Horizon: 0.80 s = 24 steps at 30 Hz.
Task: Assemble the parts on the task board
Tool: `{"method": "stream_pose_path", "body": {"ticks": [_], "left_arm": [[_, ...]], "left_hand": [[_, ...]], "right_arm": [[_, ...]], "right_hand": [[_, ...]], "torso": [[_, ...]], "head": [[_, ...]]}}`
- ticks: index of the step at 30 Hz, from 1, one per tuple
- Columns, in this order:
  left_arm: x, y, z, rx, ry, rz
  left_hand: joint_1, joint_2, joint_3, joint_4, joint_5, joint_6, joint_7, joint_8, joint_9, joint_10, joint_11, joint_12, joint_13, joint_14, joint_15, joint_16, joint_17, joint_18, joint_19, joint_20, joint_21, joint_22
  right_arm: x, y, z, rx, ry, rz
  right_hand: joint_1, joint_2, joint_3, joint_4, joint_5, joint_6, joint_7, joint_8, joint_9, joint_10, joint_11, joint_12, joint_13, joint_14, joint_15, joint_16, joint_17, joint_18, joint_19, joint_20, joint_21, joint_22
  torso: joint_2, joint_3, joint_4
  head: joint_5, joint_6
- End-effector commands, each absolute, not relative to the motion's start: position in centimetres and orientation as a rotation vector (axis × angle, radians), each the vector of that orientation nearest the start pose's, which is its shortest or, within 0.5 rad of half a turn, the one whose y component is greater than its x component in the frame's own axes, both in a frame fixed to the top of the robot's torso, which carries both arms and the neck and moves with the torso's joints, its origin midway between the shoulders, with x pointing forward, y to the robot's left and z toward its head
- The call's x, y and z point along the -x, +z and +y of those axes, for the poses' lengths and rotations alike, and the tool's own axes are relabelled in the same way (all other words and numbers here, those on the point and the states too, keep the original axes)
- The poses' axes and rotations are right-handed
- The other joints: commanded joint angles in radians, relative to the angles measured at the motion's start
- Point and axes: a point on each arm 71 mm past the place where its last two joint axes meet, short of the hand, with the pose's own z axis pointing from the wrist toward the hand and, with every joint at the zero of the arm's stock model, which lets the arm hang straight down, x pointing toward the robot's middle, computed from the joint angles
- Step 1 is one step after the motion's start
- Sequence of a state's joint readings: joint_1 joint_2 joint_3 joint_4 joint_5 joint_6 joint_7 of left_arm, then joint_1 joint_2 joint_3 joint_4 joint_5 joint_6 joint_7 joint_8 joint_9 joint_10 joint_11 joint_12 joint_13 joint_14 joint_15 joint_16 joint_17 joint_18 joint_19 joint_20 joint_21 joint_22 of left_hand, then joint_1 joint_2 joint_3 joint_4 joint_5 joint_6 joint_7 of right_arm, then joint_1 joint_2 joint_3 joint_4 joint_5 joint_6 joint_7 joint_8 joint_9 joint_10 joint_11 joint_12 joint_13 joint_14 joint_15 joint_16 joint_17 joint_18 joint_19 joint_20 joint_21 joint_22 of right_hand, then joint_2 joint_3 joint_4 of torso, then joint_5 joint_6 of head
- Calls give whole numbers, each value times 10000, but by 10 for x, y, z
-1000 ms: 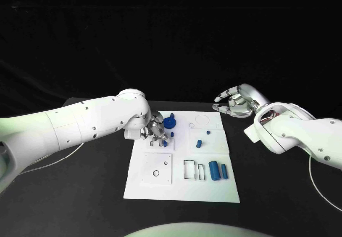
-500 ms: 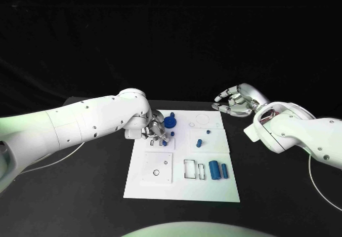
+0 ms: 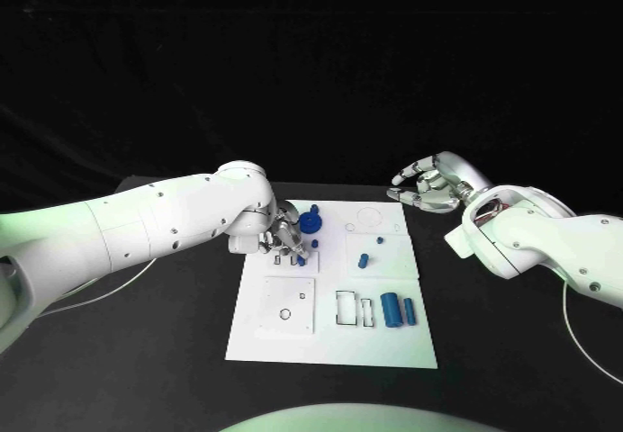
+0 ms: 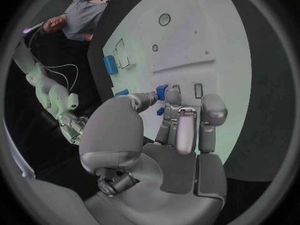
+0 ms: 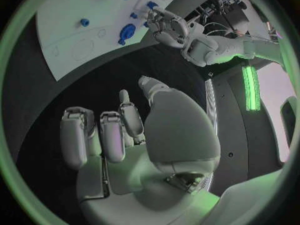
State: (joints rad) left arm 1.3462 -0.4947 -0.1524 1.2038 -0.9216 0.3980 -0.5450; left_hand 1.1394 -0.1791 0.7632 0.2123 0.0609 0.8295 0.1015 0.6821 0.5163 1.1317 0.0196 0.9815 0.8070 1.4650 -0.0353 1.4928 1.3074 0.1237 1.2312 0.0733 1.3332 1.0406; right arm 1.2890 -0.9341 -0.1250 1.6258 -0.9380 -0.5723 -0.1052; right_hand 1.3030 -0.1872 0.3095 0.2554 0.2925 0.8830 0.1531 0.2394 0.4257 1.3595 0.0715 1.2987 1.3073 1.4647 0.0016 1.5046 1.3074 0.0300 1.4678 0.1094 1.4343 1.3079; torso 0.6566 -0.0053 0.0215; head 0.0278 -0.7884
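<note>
The small blue part (image 4: 162, 92) I was working sat pinched at the fingertips (image 4: 172, 99) of my left hand (image 3: 282, 238), right over the narrow rectangular slots (image 4: 197, 90) in the upper left of the task board (image 3: 390, 346). Over the last second almost nothing shifted: the left hand stayed low over the same slots with the part in its grip, and the blue pieces on the board kept their places. I took that to mean the insertion was in a slow, fine stage rather than finished; whether the part had already entered a slot I could not tell, since my fingers covered the contact.

Just beyond the hand stood the round blue knob (image 3: 309, 220), close to my knuckles, so I judged any lift would need care not to knock it. Farther out on the board lay a small blue peg (image 3: 362, 262) and a smaller blue stud (image 3: 379, 241) near the middle right, and two blue cylinders (image 3: 397, 311) side by side beside an outlined recess (image 3: 347, 308) in the lower right.

My right hand (image 3: 426, 189) hung off the board's far right corner, well apart from the parts, fingers curled in on nothing.
</note>
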Motion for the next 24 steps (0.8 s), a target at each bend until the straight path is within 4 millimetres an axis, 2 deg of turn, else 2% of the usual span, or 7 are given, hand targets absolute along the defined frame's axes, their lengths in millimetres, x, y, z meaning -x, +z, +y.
{"method": "stream_pose_path", "body": {"ticks": [1,2,5,16,19,20,24], "left_arm": [[-522,-217,126,-112,-3873,25712],[-522,-217,126,-113,-3871,25715],[-522,-218,126,-98,-3860,25712],[-521,-221,127,38,-3951,25644],[-521,-221,126,222,-4062,25558],[-521,-221,126,306,-4112,25521],[-522,-221,126,837,-4433,25318]], "left_hand": [[76,-121,276,-235,84,-15,-99,89,46,79,-24,43,-3,558,-66,41,1123,-131,72,-38,51,11],[76,-121,276,-235,84,-15,-99,89,46,79,-24,43,-3,558,-66,41,1123,-131,72,-38,51,11],[278,-220,676,-838,1173,-5,-97,205,169,107,-66,-13,-32,595,-89,90,1212,-145,121,-79,92,76],[484,-218,821,-1480,1954,-16,-113,399,404,210,-62,-53,-28,647,-116,160,1345,-171,218,-95,183,211],[482,-231,847,-1625,2330,-5,-103,446,482,267,-63,-48,-5,664,-119,181,1386,-185,275,-100,236,294],[452,-236,881,-1719,2758,33,-103,476,546,339,-65,-32,26,677,-126,195,1412,-189,297,-105,265,326],[421,-257,945,-1877,3186,174,-153,509,649,625,-109,135,243,739,-173,271,1568,-230,450,-131,392,550]], "right_arm": [[-476,-162,-231,-4048,7979,15886],[-476,-162,-231,-4048,7980,15886],[-476,-162,-231,-4050,7987,15889],[-476,-163,-231,-4066,8014,15907],[-476,-163,-231,-4072,8018,15906],[-476,-163,-231,-4074,8019,15905],[-476,-163,-231,-4081,8021,15902]], "right_hand": [[-40,-48,-7,43,62,-86,9,22,15,-53,-22,-31,9,654,-50,-50,938,97,103,-62,-60,1655],[-40,-48,-7,43,62,-86,9,22,15,-53,-22,-31,9,654,-50,-50,938,97,103,-62,-60,1655],[-48,-42,0,59,66,-83,7,32,19,-42,-23,-22,16,652,-51,-56,931,96,105,-63,-61,1656],[-52,-41,0,64,66,-80,7,36,21,-36,-24,-15,22,653,-52,-55,934,97,104,-63,-63,1654],[-52,-41,0,64,66,-80,7,36,21,-36,-24,-15,22,653,-52,-55,934,97,104,-63,-63,1654],[-52,-41,0,64,66,-80,7,36,21,-36,-24,-15,22,653,-52,-55,934,97,104,-63,-63,1654],[-52,-41,0,64,66,-80,7,36,21,-36,-24,-15,22,653,-52,-55,934,97,104,-63,-63,1654]], "torso": [[7,0,7],[10,0,6],[3,2,5],[4,5,15],[5,5,14],[4,6,15],[7,-1,13]], "head": [[-8,-4],[-6,-2],[4,2],[-6,-19],[-5,-10],[-9,-11],[-4,13]]}}
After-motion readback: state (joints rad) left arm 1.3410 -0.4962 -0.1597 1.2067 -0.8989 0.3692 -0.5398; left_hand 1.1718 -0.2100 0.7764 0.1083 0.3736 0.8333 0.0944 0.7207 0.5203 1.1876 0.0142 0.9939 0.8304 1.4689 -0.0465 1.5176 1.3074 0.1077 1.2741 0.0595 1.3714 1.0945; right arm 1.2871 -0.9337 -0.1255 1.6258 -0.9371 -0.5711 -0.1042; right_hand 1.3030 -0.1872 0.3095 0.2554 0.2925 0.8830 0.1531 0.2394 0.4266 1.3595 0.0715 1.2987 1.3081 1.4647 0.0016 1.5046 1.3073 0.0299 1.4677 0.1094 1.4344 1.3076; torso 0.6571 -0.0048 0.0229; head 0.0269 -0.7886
